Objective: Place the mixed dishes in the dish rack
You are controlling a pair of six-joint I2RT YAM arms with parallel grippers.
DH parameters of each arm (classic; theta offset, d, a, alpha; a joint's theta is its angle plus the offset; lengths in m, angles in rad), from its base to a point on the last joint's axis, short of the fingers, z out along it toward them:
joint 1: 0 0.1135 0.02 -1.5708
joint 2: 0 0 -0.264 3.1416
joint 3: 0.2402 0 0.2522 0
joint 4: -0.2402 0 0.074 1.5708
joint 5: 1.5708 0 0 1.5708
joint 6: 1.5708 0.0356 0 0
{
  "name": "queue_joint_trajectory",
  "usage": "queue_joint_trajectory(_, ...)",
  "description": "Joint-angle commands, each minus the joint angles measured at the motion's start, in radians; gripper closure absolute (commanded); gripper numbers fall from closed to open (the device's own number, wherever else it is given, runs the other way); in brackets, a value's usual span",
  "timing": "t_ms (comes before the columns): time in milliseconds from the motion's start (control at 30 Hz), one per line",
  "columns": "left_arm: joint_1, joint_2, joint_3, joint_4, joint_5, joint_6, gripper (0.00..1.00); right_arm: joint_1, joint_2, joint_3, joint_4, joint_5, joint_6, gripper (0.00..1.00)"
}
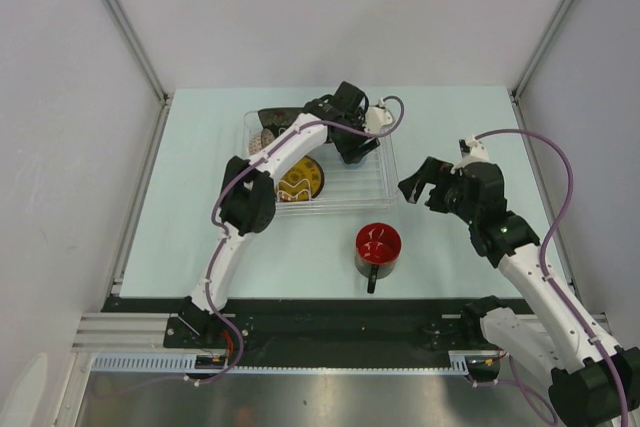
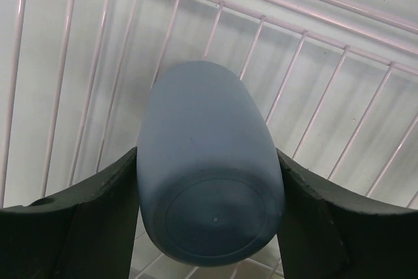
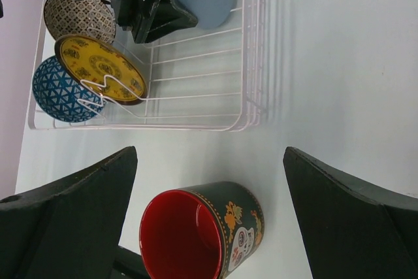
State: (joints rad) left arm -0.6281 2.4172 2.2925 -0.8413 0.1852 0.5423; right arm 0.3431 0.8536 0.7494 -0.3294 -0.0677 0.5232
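The left gripper (image 2: 209, 208) jaws are half open and grip a plain blue cup (image 2: 208, 161) by its sides, inside the dish rack (image 3: 252, 63), right part. The right gripper (image 3: 209, 156) jaws are wide open and hold nothing, above the table (image 3: 326, 63). The dark mug (image 3: 215, 227), red inside, stands near of the rack.

Left hand (image 1: 352, 142), extended forward, clasps a blue cup (image 2: 209, 161); right hand (image 1: 425, 187) hovers wide open.

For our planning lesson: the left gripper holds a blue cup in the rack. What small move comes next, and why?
Probably open the left gripper to release: the cup sits between both fingers, already inside the rack, above its wires.
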Motion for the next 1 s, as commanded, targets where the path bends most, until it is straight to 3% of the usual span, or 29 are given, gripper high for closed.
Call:
queue_joint_trajectory(0, -0.016, 0.006, 0.002, 0.019, -0.021, 0.044, 0.53, 0.008, -0.011, -0.012, 0.061, -0.015, 0.011, 0.00)
queue_joint_trajectory(67, -0.022, -0.010, -0.028, 0.036, -0.033, 0.042, 0.32, 0.013, -0.008, -0.015, 0.067, -0.021, 0.012, 0.00)
queue_joint_trajectory(100, -0.022, -0.021, -0.048, 0.048, -0.035, 0.042, 0.09, 0.019, -0.008, -0.019, 0.070, -0.021, 0.012, 0.00)
queue_joint_trajectory(133, -0.024, -0.033, -0.089, 0.083, -0.038, 0.042, 0.01, 0.023, -0.007, -0.022, 0.070, -0.023, 0.014, 0.00)
queue_joint_trajectory(967, -0.061, -0.288, -0.258, 0.248, 0.031, -0.053, 0.00, 0.116, -0.005, -0.035, 0.086, 0.029, 0.005, 0.00)
